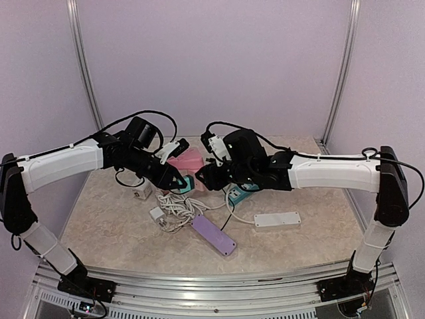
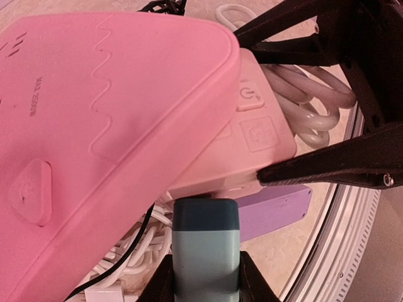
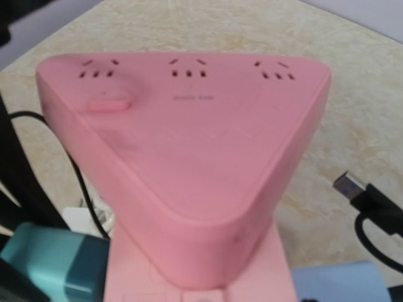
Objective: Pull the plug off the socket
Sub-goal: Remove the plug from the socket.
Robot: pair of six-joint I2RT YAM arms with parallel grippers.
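Teal plug (image 2: pixel 206 242) pinched, pink socket (image 2: pixel 113 113) held.
The left gripper (image 2: pixel 206 280) is clamped tight on the teal plug, whose far end butts against the pink socket's lower block. Beyond, the right gripper (image 2: pixel 250 107) has its fingers partly apart, one on each side of that block, gripping it.
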